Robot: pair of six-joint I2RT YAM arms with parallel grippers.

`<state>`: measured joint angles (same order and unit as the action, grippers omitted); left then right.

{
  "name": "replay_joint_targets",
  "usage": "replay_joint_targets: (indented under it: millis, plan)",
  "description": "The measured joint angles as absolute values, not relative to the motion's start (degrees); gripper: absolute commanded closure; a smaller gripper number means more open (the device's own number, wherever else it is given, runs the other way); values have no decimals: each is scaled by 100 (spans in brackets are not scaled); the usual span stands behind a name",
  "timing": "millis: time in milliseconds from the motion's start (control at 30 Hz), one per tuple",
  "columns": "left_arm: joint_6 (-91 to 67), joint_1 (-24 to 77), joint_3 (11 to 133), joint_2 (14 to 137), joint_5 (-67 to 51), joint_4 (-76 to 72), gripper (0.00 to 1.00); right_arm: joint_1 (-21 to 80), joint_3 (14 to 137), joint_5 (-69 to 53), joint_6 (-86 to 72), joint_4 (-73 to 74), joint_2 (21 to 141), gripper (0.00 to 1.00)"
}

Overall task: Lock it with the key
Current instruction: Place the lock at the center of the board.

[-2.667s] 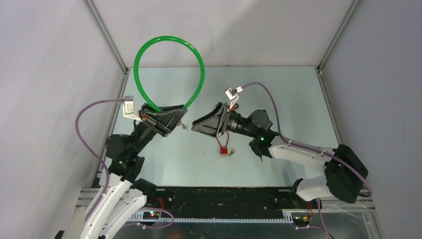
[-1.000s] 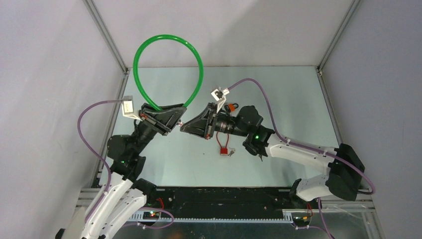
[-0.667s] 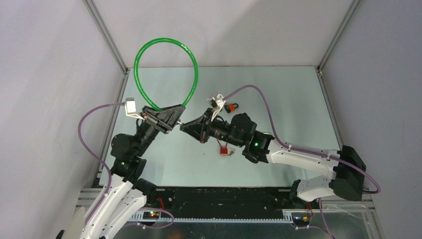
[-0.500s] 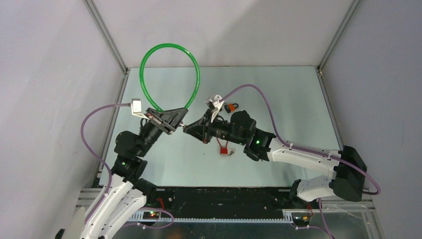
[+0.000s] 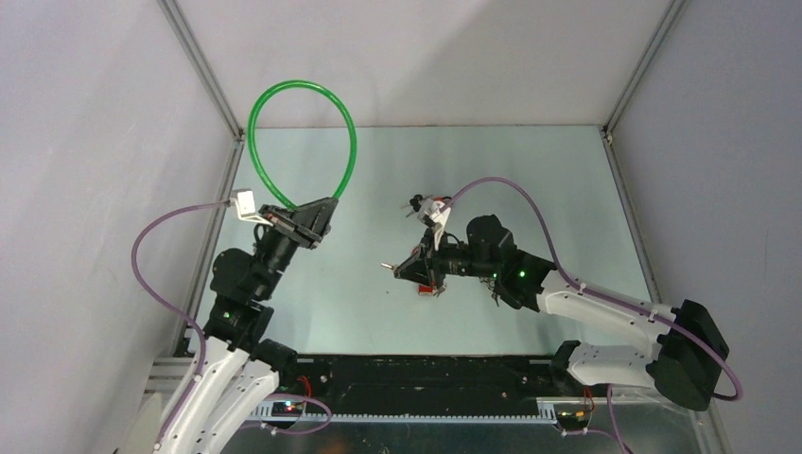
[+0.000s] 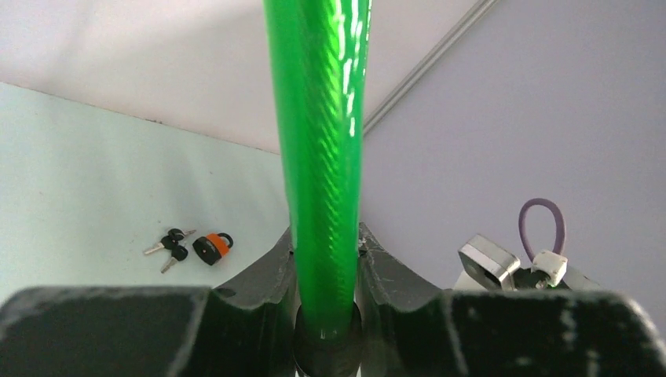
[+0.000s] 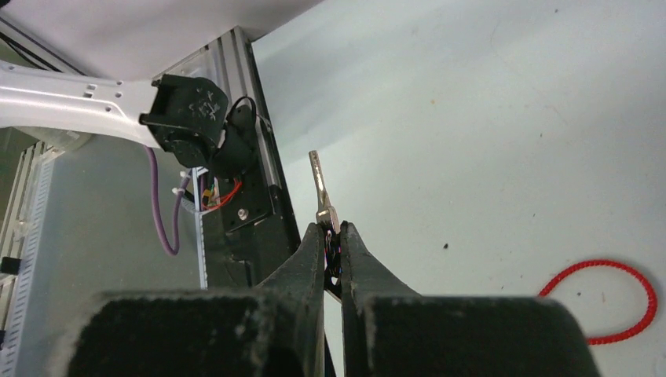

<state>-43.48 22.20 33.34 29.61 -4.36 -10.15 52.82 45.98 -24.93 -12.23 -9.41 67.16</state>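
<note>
Top view: left of centre, the left tool [image 5: 307, 219] is clamped on the green cable lock [image 5: 301, 95], whose loop arches up into the upper left of the frame. At centre the right tool [image 5: 405, 269] is pressed together on the key [image 5: 386, 266], with the blade pointing left. Half a second ago this key sat right at the lock's end, tool against tool. Now the right arm has drawn back toward centre and the left arm has swung further left, so bare counter [image 5: 530, 189] lies between them. The key has come away with the right tool. This could be a finished turn and withdrawal, or a missed insertion needing a fresh approach; I cannot tell which. A small red lock [image 5: 427, 288] lies just under the right tool.

Left wrist view: the fingers [image 6: 263, 275] squeeze the green cable where it meets its black end. An orange padlock [image 6: 214, 247] and spare keys [image 6: 167, 243] lie on the counter at lower left.

Right wrist view: the key stands up from the closed fingertips at centre, well apart from any keyhole. The small red lock's loop [image 7: 620, 294] shows at lower right.
</note>
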Motion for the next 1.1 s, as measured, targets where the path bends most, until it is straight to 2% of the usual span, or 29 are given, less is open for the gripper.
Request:
replay_joint_targets:
  millis: [233,633,700,767,800,833,867,900,933,1067,1100]
  plan:
    - [-4445,2220,3148,3330,-198,-1070,100,5236,4560,-1831,-1474,-836,6716,100]
    - [-4797,2222,1992,5113,91,-617,100,5135,4560,-99,-2016,-825,6805,100]
    - [-4858,2226,1992,5391,93,-637,97,5131,4560,106,-2108,-871,6928,100]
    - [-4919,2224,1994,5706,113,-698,87,5129,4560,266,-2213,-978,7122,100]
    - [-4958,2220,1994,5828,119,-698,76,5129,4560,327,-2257,-1044,7238,100]
    - [-4995,2220,1997,5959,126,-679,69,5127,4560,397,-2318,-1151,7408,100]
    - [-5017,2215,2003,6055,137,-650,53,5127,4560,432,-2364,-1219,7537,100]
    - [-5061,2215,2018,6154,161,-587,45,5127,4565,489,-2405,-1293,7719,100]
    - [-5074,2211,2032,6222,213,-515,30,5127,4576,530,-2443,-1367,7891,100]
    - [-5231,2198,2067,6257,648,82,4,5127,4748,642,-2552,-1623,8608,100]
    - [-5258,2198,2071,6230,775,239,1,5127,4849,648,-2571,-1710,8818,100]
